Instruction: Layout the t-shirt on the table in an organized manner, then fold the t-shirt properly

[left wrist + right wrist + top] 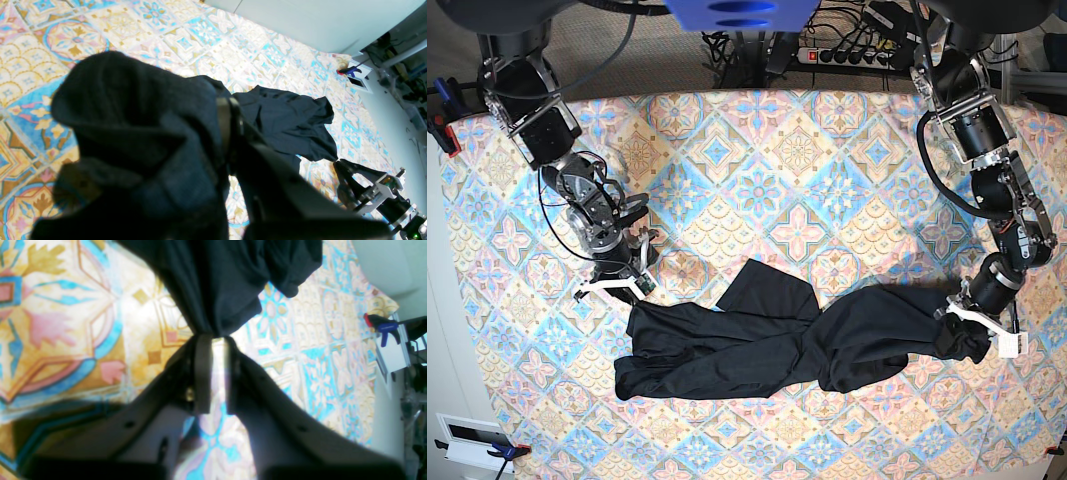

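The black t-shirt (757,350) lies crumpled and twisted in a long band across the near half of the patterned table (797,150). At the band's right end in the base view, my left gripper (967,318) is shut on a bunch of it. The left wrist view shows cloth (133,133) draped over that gripper (228,110) and hiding one finger. My right gripper (630,288) is at the shirt's upper left corner. Seen from the right wrist, its jaws (217,340) stand slightly apart, with table showing between them and the gathered cloth (217,280) touching the tips.
A blue and red clamp (383,328) is fixed to the table's edge by a white box (360,75). Another clamp (442,125) sits on the left edge in the base view. Cables and a power strip (857,55) lie beyond the far edge.
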Motion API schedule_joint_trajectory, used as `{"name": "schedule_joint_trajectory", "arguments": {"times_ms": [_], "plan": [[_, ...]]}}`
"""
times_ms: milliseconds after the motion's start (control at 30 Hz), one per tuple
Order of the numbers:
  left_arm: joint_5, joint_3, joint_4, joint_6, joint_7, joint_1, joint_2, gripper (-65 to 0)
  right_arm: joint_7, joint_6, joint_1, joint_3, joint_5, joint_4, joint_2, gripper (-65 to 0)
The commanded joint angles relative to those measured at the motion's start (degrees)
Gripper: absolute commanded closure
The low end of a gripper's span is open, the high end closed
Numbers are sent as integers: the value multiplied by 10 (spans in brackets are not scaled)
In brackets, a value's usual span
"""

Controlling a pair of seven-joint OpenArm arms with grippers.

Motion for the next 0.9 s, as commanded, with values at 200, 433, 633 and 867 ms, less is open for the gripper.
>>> {"name": "schedule_joint_trajectory", "arguments": {"times_ms": [200,433,633,867], "plan": [[-11,-2,11,-5,-13,-15,-9,0,-62,42,-5,63,2,121,18,-146],[-11,-2,10,-5,-13,-15,-9,0,-128,44,-2,168,2,197,26,-150],[-11,-3,11,-5,-13,-5,-9,0,-78,44,79,164,2,72,-45,-146],[-11,-3,11,-5,-14,7,-9,0,26,44,139,164,2,-127,-152,-115]]}}
